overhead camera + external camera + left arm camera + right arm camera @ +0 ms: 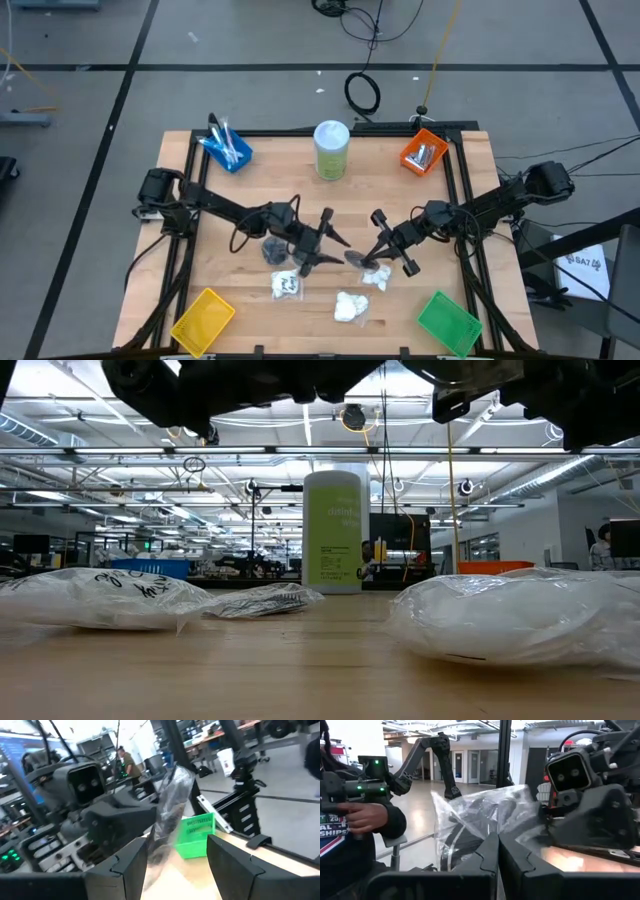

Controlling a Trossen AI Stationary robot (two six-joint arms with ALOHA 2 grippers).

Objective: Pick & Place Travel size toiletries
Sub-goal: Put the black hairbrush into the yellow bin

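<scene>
My left gripper [327, 238] sits just left of centre in the high view with its fingers spread and nothing between them, while my right gripper [366, 257], just right of centre, is pressed together on the edge of a clear bag of dark discs [470, 827] hanging between the two. Other white packets [350, 306] lie at lower centre, the green bin [447, 322] at lower right. Pinched by thin film only, the bag could slip or swing and snag my left fingers.

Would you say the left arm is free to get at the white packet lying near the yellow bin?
Probably yes. The left end effector is open and holds nothing, and the white packet lies uncovered just in front of it. The right end effector, shut on a clear bag, sits off to the side.
</scene>
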